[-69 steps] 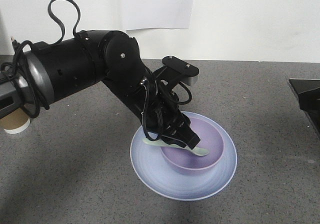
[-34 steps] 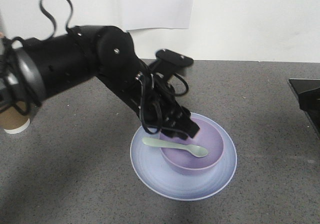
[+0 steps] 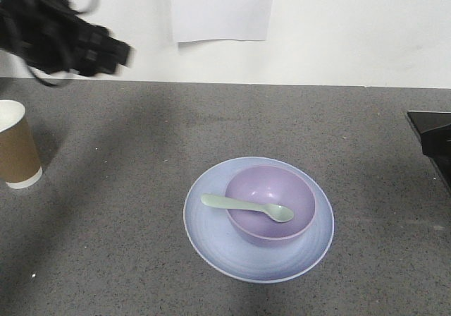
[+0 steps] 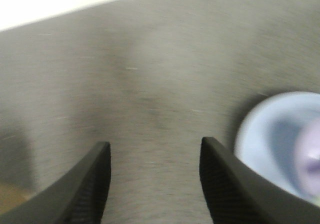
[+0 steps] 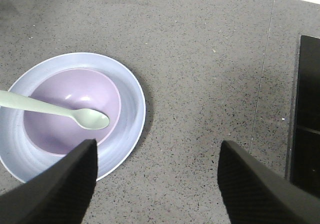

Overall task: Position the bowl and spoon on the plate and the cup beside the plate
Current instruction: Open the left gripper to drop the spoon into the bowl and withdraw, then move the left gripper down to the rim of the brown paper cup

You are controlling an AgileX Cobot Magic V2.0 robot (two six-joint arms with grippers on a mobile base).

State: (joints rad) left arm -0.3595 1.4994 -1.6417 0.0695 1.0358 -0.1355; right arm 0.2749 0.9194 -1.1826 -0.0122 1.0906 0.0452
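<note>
The pale blue plate (image 3: pixel 211 240) lies mid-table with the lavender bowl (image 3: pixel 271 221) on it. The mint spoon (image 3: pixel 246 207) rests across the bowl's left rim, scoop inside and handle out over the plate. The brown paper cup (image 3: pixel 15 147) stands upright at the far left, well apart from the plate. My left arm (image 3: pixel 67 34) is blurred, high at the top left. In the left wrist view, my left gripper (image 4: pixel 154 144) is open over bare table, and the plate (image 4: pixel 260 134) is to its right. My right gripper (image 5: pixel 157 143) is open and empty, just right of the plate (image 5: pixel 131 109), bowl (image 5: pixel 70 91) and spoon (image 5: pixel 75 115).
The grey speckled tabletop (image 3: pixel 141 161) runs back to a white wall with a sheet of paper (image 3: pixel 222 9) on it. A black flat object (image 3: pixel 431 140) sits at the table's right edge; it also shows as the black object (image 5: pixel 306 119) in the right wrist view.
My left gripper let go of the spoon, and the arm rose and swung away to the top left. The spoon now lies on the bowl. The cup is uncovered at the left.
</note>
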